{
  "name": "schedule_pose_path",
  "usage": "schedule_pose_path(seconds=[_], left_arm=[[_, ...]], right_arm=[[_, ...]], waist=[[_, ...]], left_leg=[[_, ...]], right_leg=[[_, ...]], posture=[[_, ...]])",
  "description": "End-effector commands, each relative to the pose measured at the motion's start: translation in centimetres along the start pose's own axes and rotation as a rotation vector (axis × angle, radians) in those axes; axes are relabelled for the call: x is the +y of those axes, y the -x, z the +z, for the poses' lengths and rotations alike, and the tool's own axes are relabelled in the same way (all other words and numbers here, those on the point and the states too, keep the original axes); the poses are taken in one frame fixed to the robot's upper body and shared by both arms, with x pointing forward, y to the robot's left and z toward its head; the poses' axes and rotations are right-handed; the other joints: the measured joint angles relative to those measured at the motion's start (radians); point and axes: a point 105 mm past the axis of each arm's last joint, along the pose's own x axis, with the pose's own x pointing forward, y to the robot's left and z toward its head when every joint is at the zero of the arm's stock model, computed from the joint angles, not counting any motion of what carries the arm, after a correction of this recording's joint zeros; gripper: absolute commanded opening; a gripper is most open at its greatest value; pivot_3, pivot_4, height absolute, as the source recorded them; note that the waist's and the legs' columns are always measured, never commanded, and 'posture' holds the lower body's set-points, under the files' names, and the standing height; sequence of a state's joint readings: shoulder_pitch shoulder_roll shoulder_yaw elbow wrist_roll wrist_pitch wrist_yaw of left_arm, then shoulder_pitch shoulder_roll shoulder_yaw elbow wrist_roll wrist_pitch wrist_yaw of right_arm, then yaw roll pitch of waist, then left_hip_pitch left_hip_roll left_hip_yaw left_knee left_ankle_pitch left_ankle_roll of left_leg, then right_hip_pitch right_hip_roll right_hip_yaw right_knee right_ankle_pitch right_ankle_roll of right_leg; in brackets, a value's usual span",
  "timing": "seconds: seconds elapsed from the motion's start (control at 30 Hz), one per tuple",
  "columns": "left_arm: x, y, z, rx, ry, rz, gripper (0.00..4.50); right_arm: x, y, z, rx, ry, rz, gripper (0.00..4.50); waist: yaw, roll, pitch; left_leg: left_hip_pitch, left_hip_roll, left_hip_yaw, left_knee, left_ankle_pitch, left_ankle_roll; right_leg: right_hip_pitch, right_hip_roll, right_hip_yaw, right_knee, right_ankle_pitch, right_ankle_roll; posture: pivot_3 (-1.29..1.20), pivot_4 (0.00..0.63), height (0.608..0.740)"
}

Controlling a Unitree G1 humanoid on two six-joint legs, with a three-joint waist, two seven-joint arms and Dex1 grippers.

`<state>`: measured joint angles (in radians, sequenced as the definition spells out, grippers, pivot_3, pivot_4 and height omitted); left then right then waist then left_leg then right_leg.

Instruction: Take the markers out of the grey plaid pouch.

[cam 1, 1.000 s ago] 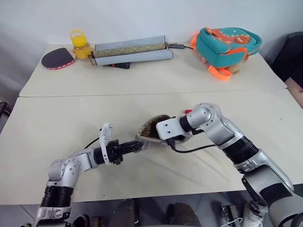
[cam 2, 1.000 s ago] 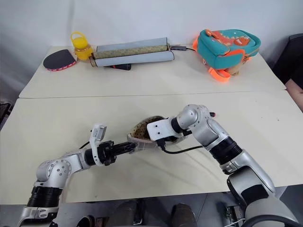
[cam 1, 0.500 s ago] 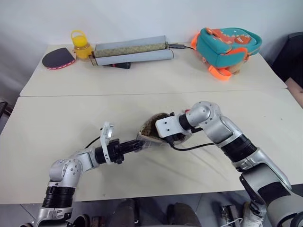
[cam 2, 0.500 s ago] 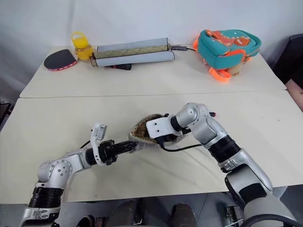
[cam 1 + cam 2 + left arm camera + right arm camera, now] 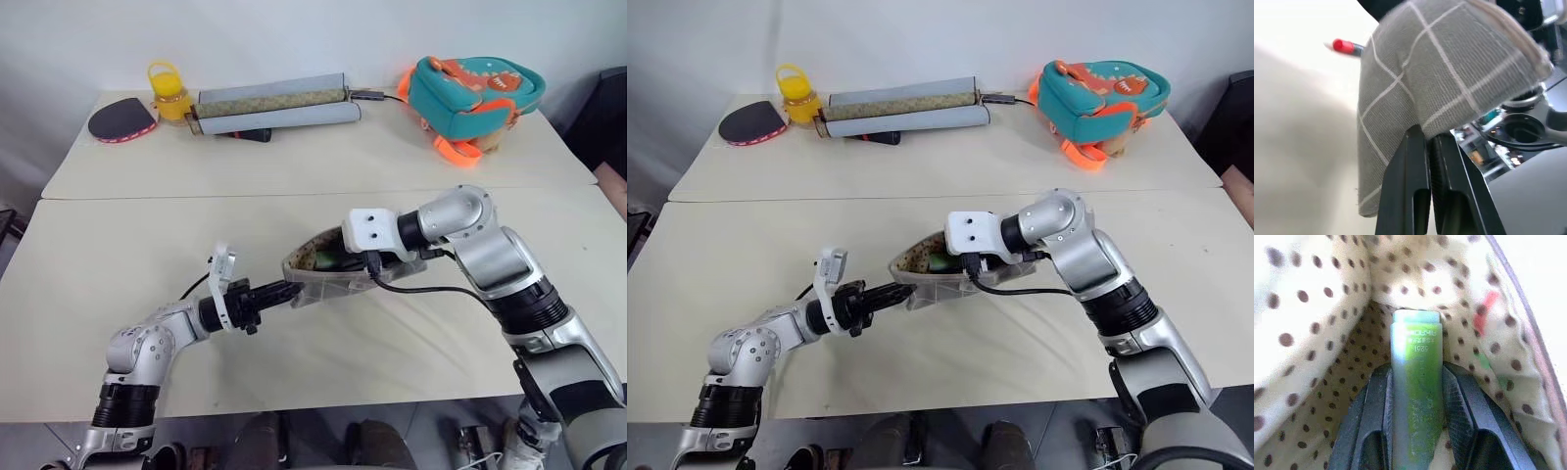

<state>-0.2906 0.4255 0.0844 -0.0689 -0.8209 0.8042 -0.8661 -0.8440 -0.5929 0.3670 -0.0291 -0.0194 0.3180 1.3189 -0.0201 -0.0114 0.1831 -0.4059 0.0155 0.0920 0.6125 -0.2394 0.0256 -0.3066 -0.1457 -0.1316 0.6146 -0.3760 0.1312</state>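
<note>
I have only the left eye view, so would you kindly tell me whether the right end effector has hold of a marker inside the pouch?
Observer: Yes, the right end effector is shut on the green marker, deep in the grey plaid pouch.
Operator: Thank you. Where is the red one?
Observer: The red marker lies on the table, outside the pouch.
Operator: And how is the left grip?
Observer: The left end effector is shut on the pouch's fabric edge.

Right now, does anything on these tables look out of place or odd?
Only the grey plaid pouch: held off flat, pinched at one end by the left gripper, with the right gripper inside clamping a green marker.
</note>
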Motion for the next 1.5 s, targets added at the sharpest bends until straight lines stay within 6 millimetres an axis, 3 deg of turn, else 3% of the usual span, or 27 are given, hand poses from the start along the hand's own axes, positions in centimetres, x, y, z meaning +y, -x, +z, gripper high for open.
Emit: schedule_pose_path(seconds=[0.03,0.13,0.3,0.57,0.67,0.87,1.0,1.17,1.33,1.5], left_arm=[[0.9,1.2,1.5,-0.038,-0.071,0.074,0.0],[0.5,1.1,1.5,-0.031,-0.087,0.058,0.0],[-0.4,0.6,-0.4,0.047,-0.136,0.029,0.0],[0.9,0.0,1.4,-0.056,-0.312,0.115,0.0],[0.3,-0.3,1.5,-0.046,-0.348,0.088,0.0],[0.3,-0.5,0.8,-0.014,-0.426,0.099,0.0],[-0.3,-1.0,1.6,-0.076,-0.481,0.086,0.0],[-1.8,-1.6,2.3,-0.13,-0.543,0.033,0.0],[-1.5,-1.0,1.7,-0.101,-0.551,0.061,0.0],[0.4,1.9,4.1,-0.114,-0.67,0.222,0.0]], right_arm=[[-0.2,1.9,1.0,-0.033,0.019,-0.016,1.05],[0.5,2.0,1.4,-0.073,0.0,0.008,1.05],[-0.2,1.9,3.2,-0.255,-0.101,-0.055,1.05],[0.0,1.9,4.6,-0.365,-0.174,-0.032,1.05],[-0.6,2.3,5.3,-0.42,-0.169,-0.086,1.05],[-1.6,2.5,5.1,-0.427,-0.153,-0.164,1.05],[-1.9,2.2,4.5,-0.408,-0.154,-0.189,1.05],[-2.8,1.0,2.1,-0.229,-0.034,-0.261,1.05],[-2.7,0.8,2.4,-0.299,-0.055,-0.264,1.05],[-3.4,4.0,5.6,-0.474,-0.087,-0.275,1.05]], waist=[[-0.001,0.0,0.0],[-0.002,0.0,0.0],[-0.005,0.0,0.0],[0.009,0.0,0.0],[0.015,0.0,0.0],[0.017,0.0,0.0],[0.018,0.0,0.0],[0.017,0.0,0.0],[0.016,0.0,0.0],[0.016,0.0,0.0]], left_leg=[[0.0,0.0,0.0,0.0,0.0,0.0],[0.0,0.0,0.0,0.0,0.0,0.0],[0.0,0.0,0.0,-0.001,0.0,0.0],[0.0,0.0,0.0,0.0,0.0,0.001],[0.0,0.0,0.0,-0.001,0.0,0.001],[0.0,0.0,0.001,-0.001,0.0,0.001],[0.0,0.0,0.001,-0.001,0.0,0.001],[0.0,0.0,0.001,-0.001,0.0,0.001],[0.0,0.0,0.001,-0.001,0.0,0.001],[0.0,0.001,0.001,-0.001,0.0,0.001]], right_leg=[[0.0,0.0,0.0,0.0,0.0,0.0],[0.0,0.0,0.0,0.0,0.0,0.0],[0.0,0.001,0.0,-0.001,0.0,0.0],[0.0,0.0,0.0,-0.002,0.0,0.0],[0.0,0.0,0.0,-0.002,0.0,0.0],[0.0,0.0,0.0,-0.002,0.0,0.0],[0.0,0.0,-0.001,-0.002,0.0,0.0],[0.0,0.0,-0.001,-0.001,0.0,0.0],[0.0,0.001,-0.001,-0.001,0.0,0.0],[0.0,0.001,-0.001,-0.001,0.0,0.0]], posture=[[0.0,0.15,0.74],[0.0,0.15,0.74],[0.0,0.15,0.74],[0.0,0.15,0.74],[0.0,0.15,0.74],[0.0,0.15,0.74],[0.0,0.15,0.74],[0.0,0.15,0.74],[0.0,0.15,0.74],[0.0,0.15,0.74]])
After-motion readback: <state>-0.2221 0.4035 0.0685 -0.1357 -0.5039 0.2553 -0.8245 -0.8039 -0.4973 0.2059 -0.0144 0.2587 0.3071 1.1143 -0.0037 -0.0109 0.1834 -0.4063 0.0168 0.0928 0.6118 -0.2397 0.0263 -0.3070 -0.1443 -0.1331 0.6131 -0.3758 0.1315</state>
